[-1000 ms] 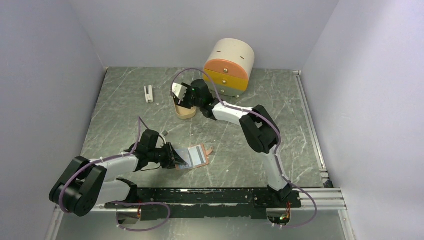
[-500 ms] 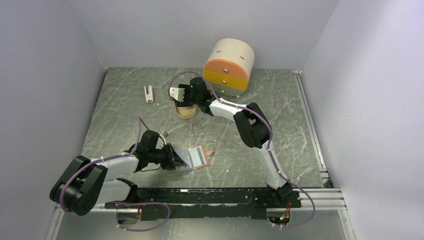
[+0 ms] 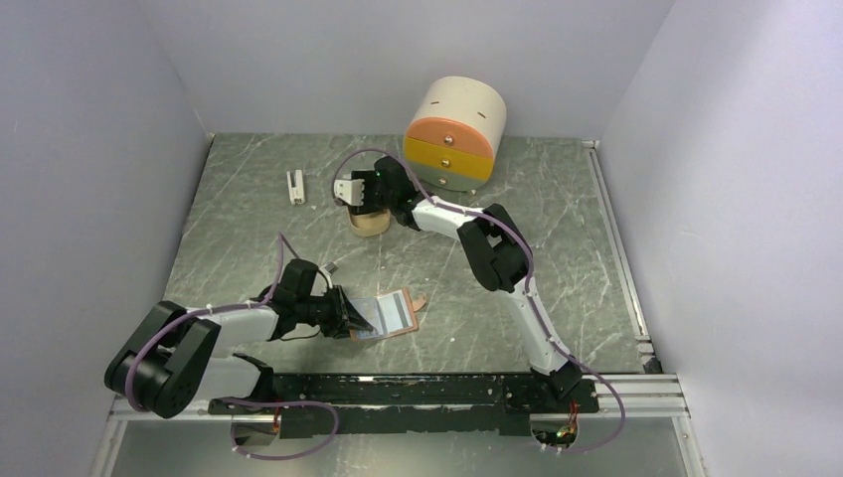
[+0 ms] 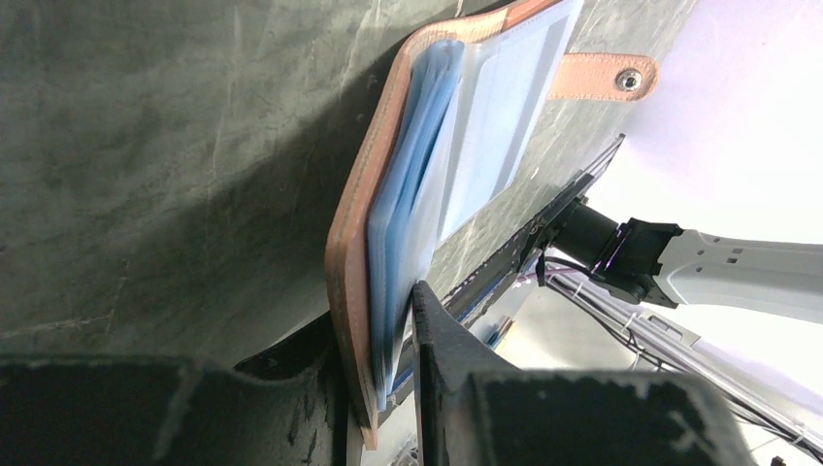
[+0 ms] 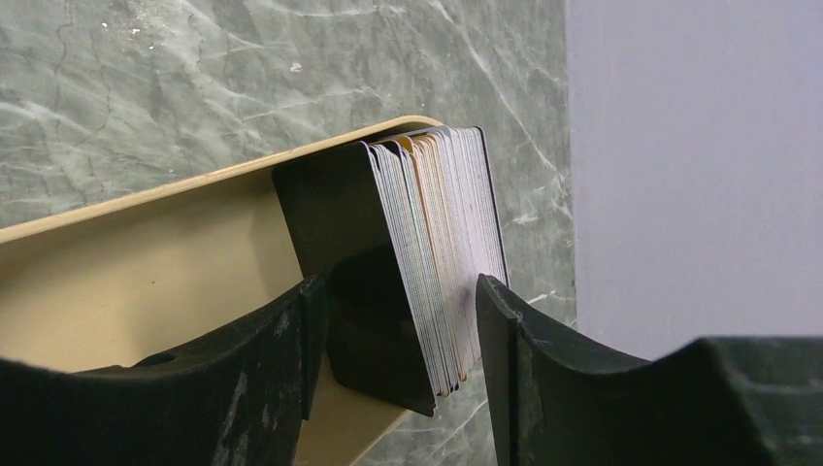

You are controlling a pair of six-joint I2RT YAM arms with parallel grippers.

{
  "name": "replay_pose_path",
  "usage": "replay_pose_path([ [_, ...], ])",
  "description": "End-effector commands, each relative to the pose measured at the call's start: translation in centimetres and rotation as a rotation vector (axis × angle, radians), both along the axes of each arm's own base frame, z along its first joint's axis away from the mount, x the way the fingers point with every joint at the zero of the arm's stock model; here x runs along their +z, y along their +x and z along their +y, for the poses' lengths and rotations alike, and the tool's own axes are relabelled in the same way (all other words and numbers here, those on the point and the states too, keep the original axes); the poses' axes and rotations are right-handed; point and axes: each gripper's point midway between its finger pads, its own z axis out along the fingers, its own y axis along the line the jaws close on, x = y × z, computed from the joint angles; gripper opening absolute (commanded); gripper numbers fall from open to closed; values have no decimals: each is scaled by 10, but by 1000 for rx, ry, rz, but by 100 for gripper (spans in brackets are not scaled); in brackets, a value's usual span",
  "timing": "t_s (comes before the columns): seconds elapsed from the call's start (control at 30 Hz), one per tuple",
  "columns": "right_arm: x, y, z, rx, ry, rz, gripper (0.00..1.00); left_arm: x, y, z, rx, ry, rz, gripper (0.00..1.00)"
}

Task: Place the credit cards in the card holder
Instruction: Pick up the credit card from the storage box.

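Cards, a thick stack of them [image 5: 427, 272], stand on edge at one end of the beige tray [image 5: 146, 282], far back on the desk [image 3: 249, 229]. The right pincer [image 5: 400, 286] is down at the tray with one finger on each side of the stack. Its fingers sit very close to the outer credit cards, but I cannot tell if they are squeezing them or just standing beside them.

Near the front of the desk, well apart from the tray, lies the pink card holder [image 3: 390, 315]. It is open, with its clear pockets facing up and its little strap with the metal snap [image 4: 602, 76] sticking out at the far side. The left pincer [image 3: 346, 316] is clenched on the near edge of the card holder, one finger under the pink cover and one on the shiny pockets.

A small white block [image 3: 295, 186] stands left of the tray. A round box with orange and yellow drawers [image 3: 454, 134] sits to the right of the tray and a little further back, by the back wall.
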Motion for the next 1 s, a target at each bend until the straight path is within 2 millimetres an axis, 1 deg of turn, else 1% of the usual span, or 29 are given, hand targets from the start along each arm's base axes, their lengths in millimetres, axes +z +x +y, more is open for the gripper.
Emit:
replay_pose_path([
  [0.0, 12, 14, 1, -19, 5, -56, 59, -2, -1, 0, -14, -11, -6, 25],
  [0.23, 32, 18, -2, -41, 44, -95, 53, -4, 0, -1, -15, -10, -1, 25],
  [0.37, 39, 18, -3, -41, 51, -105, 50, -4, 0, -1, -15, -13, 3, 25],
  [0.63, 41, 14, -6, -26, 45, -101, 43, -5, -1, -1, -15, -14, 4, 25],
  [0.83, 48, 13, -7, -24, 54, -102, 38, -5, 0, -2, -14, -17, 4, 25],
  [0.97, 51, 10, -10, -27, 63, -98, 33, -4, 0, -2, -13, -17, 3, 25],
])
